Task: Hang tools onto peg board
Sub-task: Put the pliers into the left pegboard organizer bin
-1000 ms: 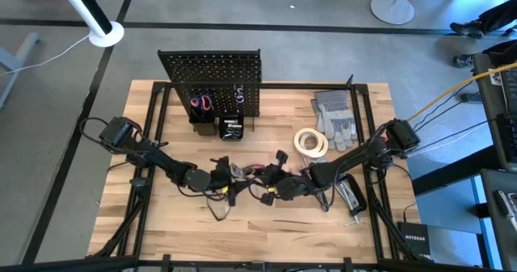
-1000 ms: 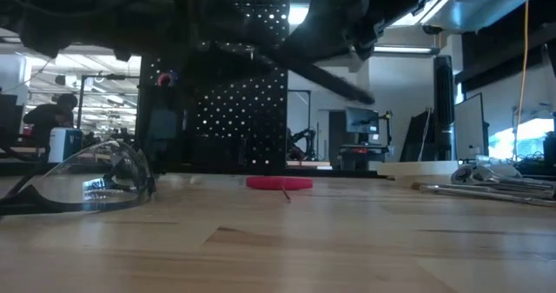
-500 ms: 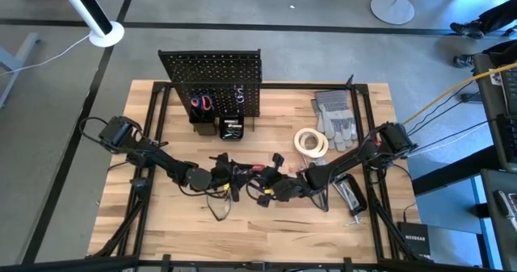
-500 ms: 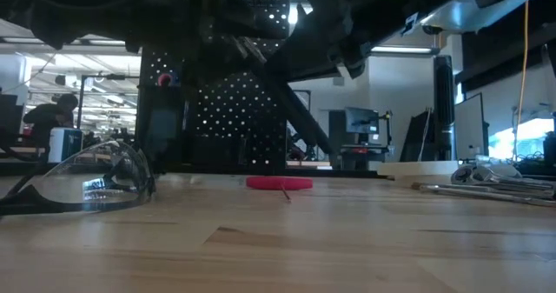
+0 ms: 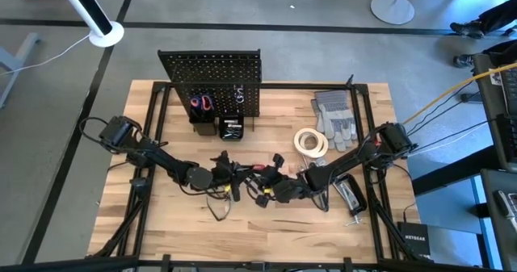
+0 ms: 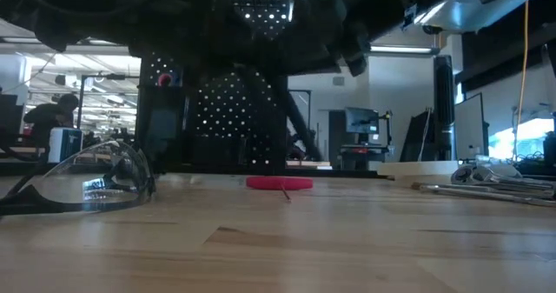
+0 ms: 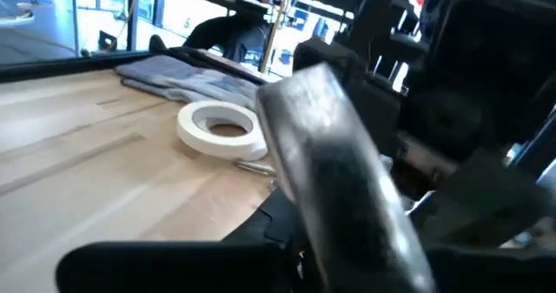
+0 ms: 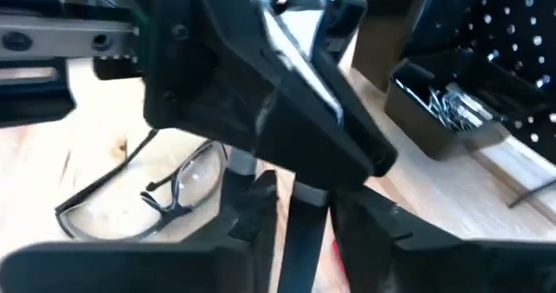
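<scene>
Silver bar (image 7: pixel 334 158) sits clamped in the left end effector (image 5: pixel 234 177), over mid-counter (image 5: pixel 266 232), nose to nose with the right end effector (image 5: pixel 263 185); whether that one grips too I cannot tell. Likely a handover. Next, the left must carry the bar to the peg board (image 5: pixel 212 82), well apart at the far edge.

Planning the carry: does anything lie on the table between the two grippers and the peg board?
Yes: a black bin of small metal parts and a dark cup with scissors stand just in front of the peg board; the tape roll lies aside.
</scene>
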Robot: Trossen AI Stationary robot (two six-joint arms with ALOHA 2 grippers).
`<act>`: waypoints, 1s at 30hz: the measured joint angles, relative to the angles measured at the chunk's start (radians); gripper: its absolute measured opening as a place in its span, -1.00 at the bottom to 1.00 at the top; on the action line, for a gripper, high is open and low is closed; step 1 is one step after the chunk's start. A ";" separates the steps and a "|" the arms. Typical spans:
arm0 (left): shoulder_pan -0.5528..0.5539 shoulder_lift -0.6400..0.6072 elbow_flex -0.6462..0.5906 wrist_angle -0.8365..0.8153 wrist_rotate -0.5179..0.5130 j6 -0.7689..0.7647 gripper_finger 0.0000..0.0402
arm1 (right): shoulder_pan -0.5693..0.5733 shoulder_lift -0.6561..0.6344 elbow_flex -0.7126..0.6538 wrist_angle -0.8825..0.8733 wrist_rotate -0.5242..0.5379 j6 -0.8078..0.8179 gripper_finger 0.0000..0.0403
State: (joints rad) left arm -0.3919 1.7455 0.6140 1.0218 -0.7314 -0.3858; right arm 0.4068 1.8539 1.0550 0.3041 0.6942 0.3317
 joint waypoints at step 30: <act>0.114 -1.080 -0.001 -1.006 -0.043 0.615 -0.81 | 0.000 -0.168 -0.002 -0.334 -0.209 -0.127 -0.18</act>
State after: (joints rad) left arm -0.2776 0.6651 0.6132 0.0158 -0.7746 0.2294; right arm 0.4068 1.6863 1.0531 -0.0299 0.4851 0.2042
